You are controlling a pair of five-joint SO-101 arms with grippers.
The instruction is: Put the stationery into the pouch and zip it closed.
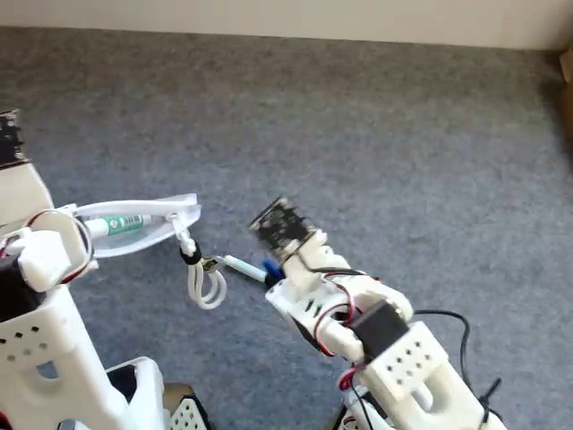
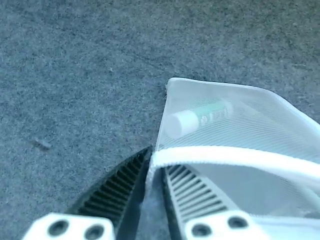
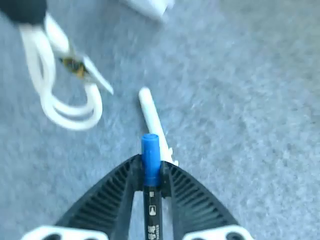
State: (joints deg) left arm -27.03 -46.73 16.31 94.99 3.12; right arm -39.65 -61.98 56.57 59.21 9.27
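Note:
A white mesh pouch (image 1: 148, 226) hangs over the left of the grey carpet with a green-labelled glue stick (image 1: 121, 223) inside it. My left gripper (image 2: 154, 156) is shut on the pouch's white rim (image 2: 225, 156), and the glue stick (image 2: 197, 117) shows through the mesh. The pouch's zip pull (image 3: 75, 66) and white cord loop (image 1: 208, 287) trail toward the middle. My right gripper (image 3: 150, 167) is shut on a black pen with a blue cap (image 3: 150, 150), held just above the carpet. A white pen (image 3: 152, 120) lies on the carpet right ahead of it, beside the cord loop (image 3: 60, 102).
Open grey carpet (image 1: 403, 134) stretches behind and to the right. A pale wall strip (image 1: 313, 16) borders the far edge. The arms' white bases (image 1: 143, 394) crowd the near edge. A brown object (image 1: 568, 85) sits at the far right edge.

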